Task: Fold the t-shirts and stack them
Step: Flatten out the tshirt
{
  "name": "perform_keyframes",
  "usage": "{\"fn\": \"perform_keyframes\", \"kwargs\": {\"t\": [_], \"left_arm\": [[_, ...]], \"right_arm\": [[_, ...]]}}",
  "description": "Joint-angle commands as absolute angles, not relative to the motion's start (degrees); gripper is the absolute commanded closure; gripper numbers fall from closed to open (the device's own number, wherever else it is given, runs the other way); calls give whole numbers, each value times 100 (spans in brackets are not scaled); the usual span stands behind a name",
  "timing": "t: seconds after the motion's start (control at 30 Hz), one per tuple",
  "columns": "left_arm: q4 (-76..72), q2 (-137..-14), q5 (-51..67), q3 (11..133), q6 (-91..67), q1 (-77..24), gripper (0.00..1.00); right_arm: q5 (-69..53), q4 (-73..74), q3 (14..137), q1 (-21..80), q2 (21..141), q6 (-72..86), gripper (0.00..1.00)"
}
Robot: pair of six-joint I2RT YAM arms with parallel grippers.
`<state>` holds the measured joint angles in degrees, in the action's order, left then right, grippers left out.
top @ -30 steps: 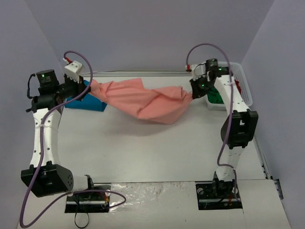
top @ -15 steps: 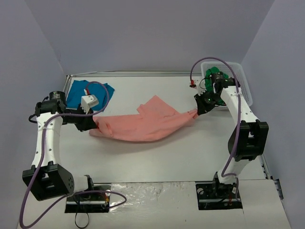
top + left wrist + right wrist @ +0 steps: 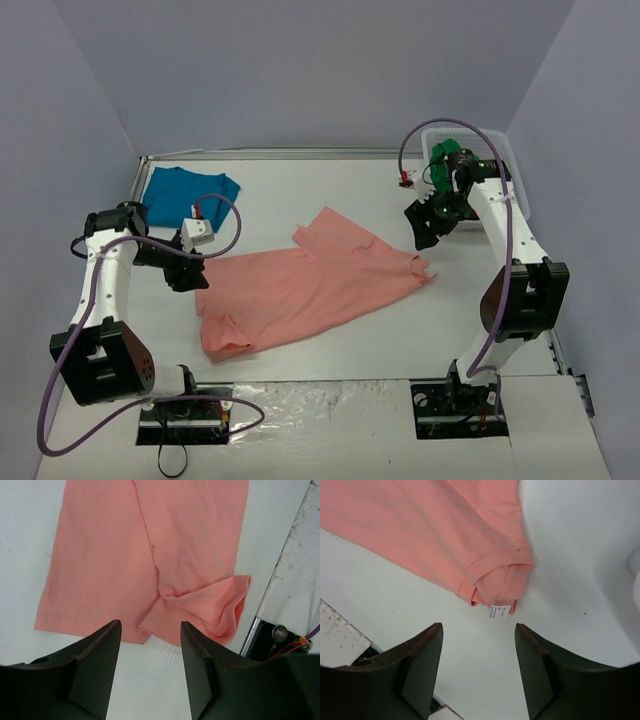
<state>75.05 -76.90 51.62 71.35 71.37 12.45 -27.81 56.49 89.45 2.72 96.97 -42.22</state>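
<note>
The salmon-pink t-shirt [image 3: 310,285] lies spread flat near the centre of the table [image 3: 420,335], running diagonally from near left to far right. At the near-left end one sleeve [image 3: 210,607] is bunched and folded over. At the far-right end the corner is doubled over, with a white label [image 3: 500,611] exposed. Both wrist views cut off most of the garment.

The left gripper [image 3: 150,627] hovers at the shirt's left edge, jaws apart, nothing between them. The right gripper [image 3: 478,630] hovers just beyond the labelled corner, jaws likewise apart and empty.

The teal-blue t-shirt [image 3: 185,190] lies at the far-left corner, its near edge partly hidden by the left arm. In the white basket [image 3: 500,145], far right, green cloth [image 3: 443,158] shows. The right arm covers much of it, so it is only possibly a shirt.
</note>
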Motion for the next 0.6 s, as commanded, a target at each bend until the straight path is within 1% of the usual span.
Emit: {"fn": "perform_keyframes", "kwargs": {"t": [0.0,0.23,0.4,0.57], "left_arm": [[9317,-7848,5563,7269,7383,1274,50],[7579,-8103,5836,7075,5672,1274,52],[6909,-8130,5617,7032,4889,1301,53],[6426,-8086,5449,6847,4544,1327,54]], "right_arm": [[-2821,5977,9438,334,9913,-4289,44],[-2971,5810,10493,703,11152,-3859,44],[-2760,5766,11475,1203,12338,-3604,45],[-2786,5792,12461,1441,13330,-3384,43]]}}
